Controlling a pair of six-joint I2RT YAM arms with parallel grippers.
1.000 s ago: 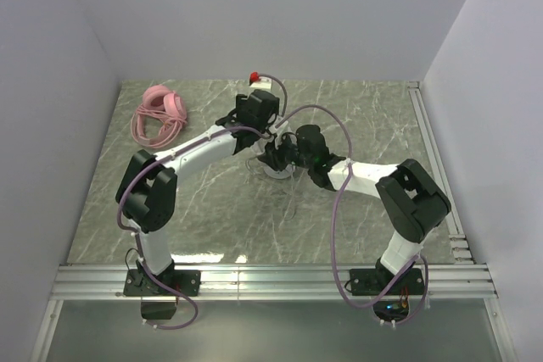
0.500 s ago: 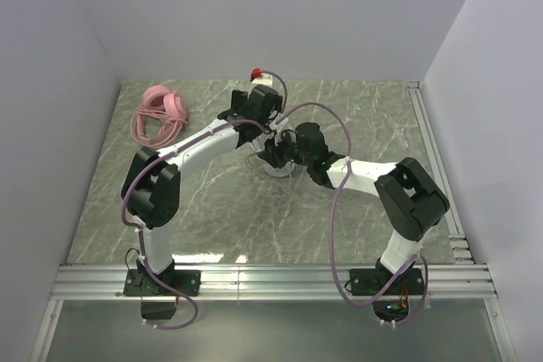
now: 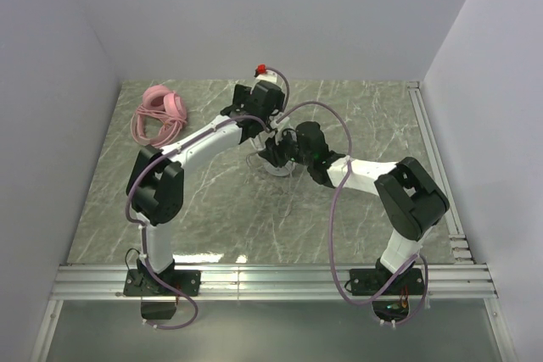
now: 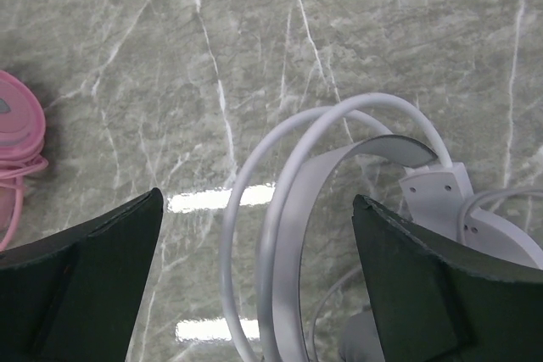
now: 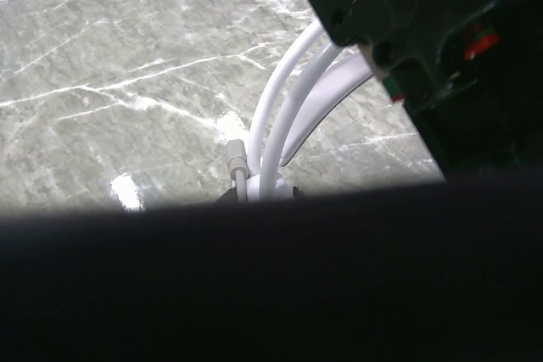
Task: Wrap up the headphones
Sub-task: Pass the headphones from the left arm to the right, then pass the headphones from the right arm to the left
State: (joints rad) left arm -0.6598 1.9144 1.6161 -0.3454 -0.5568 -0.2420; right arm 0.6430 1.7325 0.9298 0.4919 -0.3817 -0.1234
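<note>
Left gripper (image 4: 256,209) hangs with its jaws spread wide over the white headset (image 4: 293,218), its two dark fingers (image 4: 93,252) standing on either side of the headband and clear of it. Seen from the wrist, the arched headband, a broad grey-white strap with two thin white tubes curving just outside it, rises toward the camera from the green-grey marbled worktop (image 3: 373,116), and one white hinge block (image 4: 441,188) shows at its right end. From above, the left arm reaches forward from its base to the middle of the worktop, where the right gripper (image 3: 276,152) comes in from the other side and sits right at the white headset's ear cup (image 3: 278,169). A dark blur fills the lower half of the right wrist view, so it is not possible to tell whether that gripper is closed on the headset or only resting against it; above the blur the white bands climb away, with a pale cable end (image 5: 237,158) just beside their foot. The pink headset (image 3: 163,106) lies well apart at the far left corner of the worktop, its pink cable (image 3: 146,130) looped beside it on the near side. White walls enclose the worktop on three sides.
</note>
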